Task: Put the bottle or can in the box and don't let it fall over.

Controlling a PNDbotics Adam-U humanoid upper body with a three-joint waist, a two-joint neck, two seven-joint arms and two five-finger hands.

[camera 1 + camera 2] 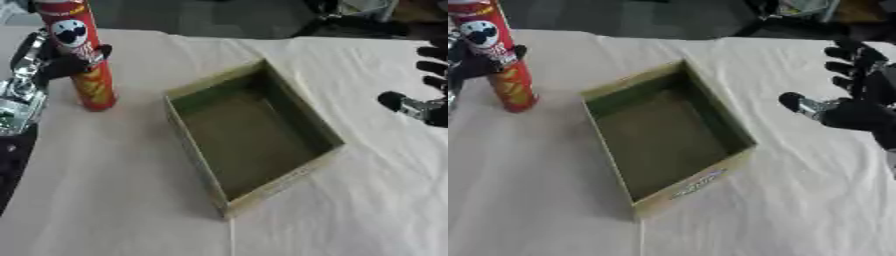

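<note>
Fingers of left hand curled round upright red can, beside box.

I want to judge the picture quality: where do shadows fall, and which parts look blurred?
Left eye view: the box interior is dark with shadow and the red can has soft edges. Right eye view: the right hand is blurred, and the box print cannot be read. Both views: soft, even light on the cloth, no glare.

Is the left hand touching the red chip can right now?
Touching. In the left eye view the left hand has fingers curled round the upright red chip can, a fingertip showing on its right side with no gap.
</note>
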